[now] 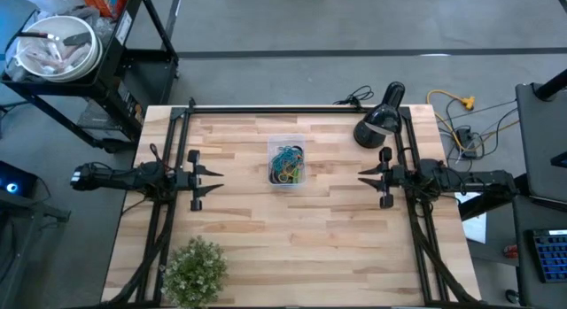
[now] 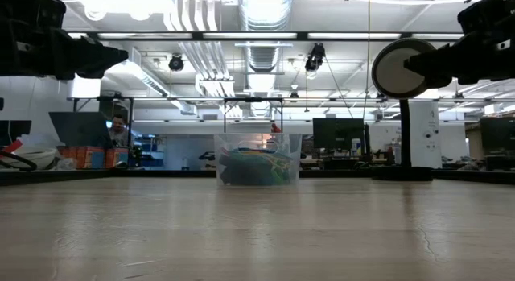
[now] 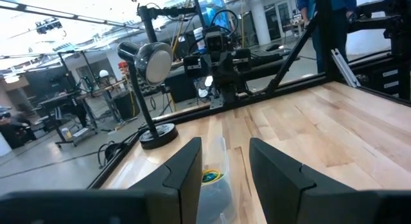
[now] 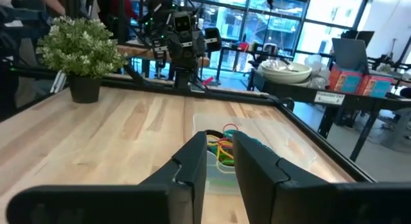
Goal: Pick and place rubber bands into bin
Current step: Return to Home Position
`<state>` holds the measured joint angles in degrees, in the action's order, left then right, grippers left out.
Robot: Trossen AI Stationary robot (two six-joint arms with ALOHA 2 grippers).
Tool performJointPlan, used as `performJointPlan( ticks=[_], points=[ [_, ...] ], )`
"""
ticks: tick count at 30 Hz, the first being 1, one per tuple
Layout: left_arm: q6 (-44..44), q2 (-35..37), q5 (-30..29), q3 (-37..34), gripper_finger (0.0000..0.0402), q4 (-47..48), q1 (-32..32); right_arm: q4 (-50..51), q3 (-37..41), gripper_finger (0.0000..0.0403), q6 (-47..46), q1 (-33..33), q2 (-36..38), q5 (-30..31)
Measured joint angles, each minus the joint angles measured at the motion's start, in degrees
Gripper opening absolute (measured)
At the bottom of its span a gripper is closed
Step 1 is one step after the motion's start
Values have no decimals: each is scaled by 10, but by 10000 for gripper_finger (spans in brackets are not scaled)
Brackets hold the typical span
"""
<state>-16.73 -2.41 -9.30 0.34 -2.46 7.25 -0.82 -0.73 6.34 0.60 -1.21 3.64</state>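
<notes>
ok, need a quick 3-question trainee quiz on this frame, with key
1. True or false: the rubber bands lie inside the bin.
2. What stands on the table at the near corner on the left claw side? A kettle; B potted plant; C toolbox.
3. Fill in: the left claw and the right claw both hold nothing, fingers ___.

Key: 1 true; 2 B; 3 open.
</notes>
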Motion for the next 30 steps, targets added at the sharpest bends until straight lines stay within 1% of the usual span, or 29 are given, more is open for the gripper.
performJointPlan(
  ticks=[6, 9, 10, 20, 30],
  points=[
    [8, -1, 0, 0, 115, 0, 0, -1, 0, 77, -19, 0, 0, 0],
    [94, -1, -2, 0, 115, 0, 0, -1, 0, 80, -27, 0, 0, 0],
    [101, -1, -7, 0, 115, 1, 0, -1, 0, 80, -29, 0, 0, 0],
    [116, -12, -13, 0, 115, -1, -1, 1, 0, 68, -29, 0, 0, 0],
    [116, -13, -13, 0, 115, -1, -1, 1, 0, 79, -27, 0, 0, 0]
  ],
)
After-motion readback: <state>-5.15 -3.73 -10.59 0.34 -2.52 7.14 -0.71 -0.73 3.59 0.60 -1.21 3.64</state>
